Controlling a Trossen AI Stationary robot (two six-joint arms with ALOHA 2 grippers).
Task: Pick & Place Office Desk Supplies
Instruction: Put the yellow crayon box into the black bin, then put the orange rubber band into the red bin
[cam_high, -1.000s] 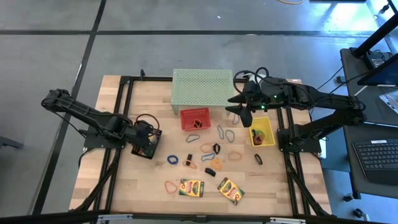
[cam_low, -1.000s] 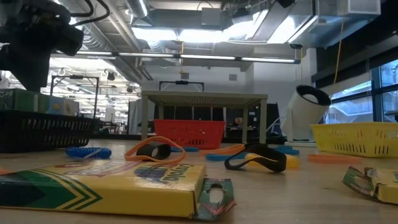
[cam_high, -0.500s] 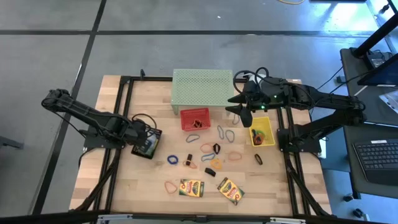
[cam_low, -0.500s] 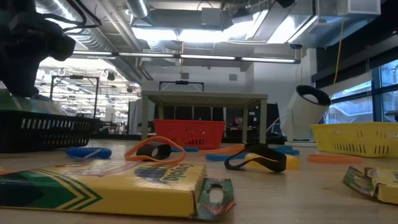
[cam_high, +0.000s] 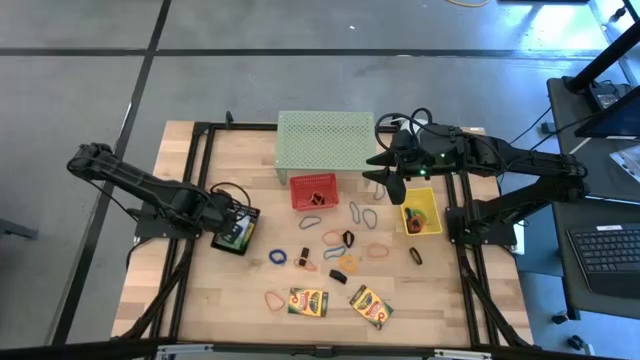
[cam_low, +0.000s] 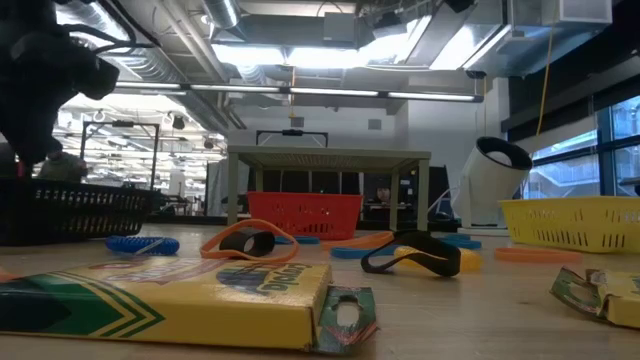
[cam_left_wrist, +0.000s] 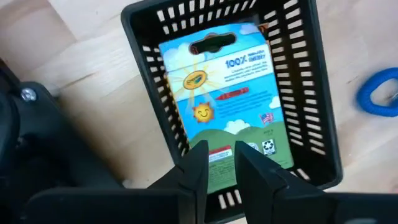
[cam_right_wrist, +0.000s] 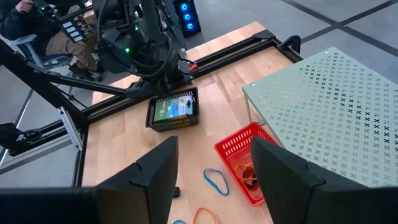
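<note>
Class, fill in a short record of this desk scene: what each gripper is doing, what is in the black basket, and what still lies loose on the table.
left gripper: above the black basket, jaws narrowly apart
black basket contents: one crayon box
right gripper: jaws half open, empty, near the green mesh stand
loose: two crayon boxes, rubber bands

Lying flat across the near tabletop (cam_low: 470, 320): a yellow-and-green crayon box (cam_low: 160, 300), flap end hanging open. Peeking in at the right edge: a second crayon box (cam_low: 600, 292). Resting behind: an orange band (cam_low: 250, 240) looping round a dark clip (cam_low: 247, 241), a blue band (cam_low: 140, 244), a black clip (cam_low: 412, 255). Standing farther back: a red basket (cam_low: 304, 215), a yellow basket (cam_low: 572, 222), a black basket (cam_low: 70, 212) at left. Rising beyond: a green mesh stand (cam_low: 328, 158), a white round device (cam_low: 492, 185). Hanging dark above the black basket: an arm (cam_low: 45, 60), pincer not showing clearly.
</note>
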